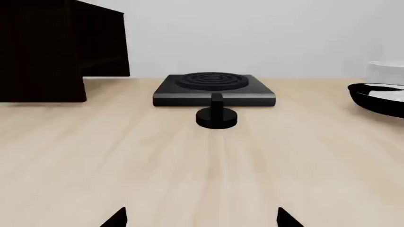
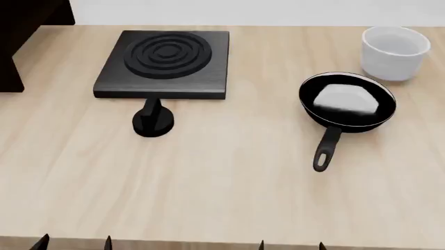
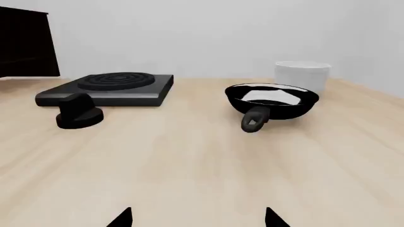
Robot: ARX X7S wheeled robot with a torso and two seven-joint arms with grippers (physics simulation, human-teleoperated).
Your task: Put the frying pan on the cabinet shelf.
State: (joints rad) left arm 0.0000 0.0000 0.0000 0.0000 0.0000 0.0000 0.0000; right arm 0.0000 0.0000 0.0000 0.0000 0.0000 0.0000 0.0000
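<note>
The frying pan [image 2: 347, 100], black with a silvery rim and pale inside, sits on the pale wooden table at the right, its long handle [image 2: 325, 147] pointing toward me. It also shows in the right wrist view [image 3: 271, 100] and partly in the left wrist view [image 1: 381, 97]. The dark cabinet [image 2: 24, 31] stands at the far left, its shelf seen in the left wrist view [image 1: 104, 66]. My left gripper [image 2: 74, 242] and right gripper [image 2: 291, 245] are both open and empty at the table's near edge, far from the pan.
A square black hob with concentric rings [image 2: 167, 62] lies at the back centre-left, a black knob [image 2: 152, 121] in front of it. A white bowl [image 2: 394, 52] stands behind the pan. The table's near edge [image 2: 222, 242] runs just above my fingertips.
</note>
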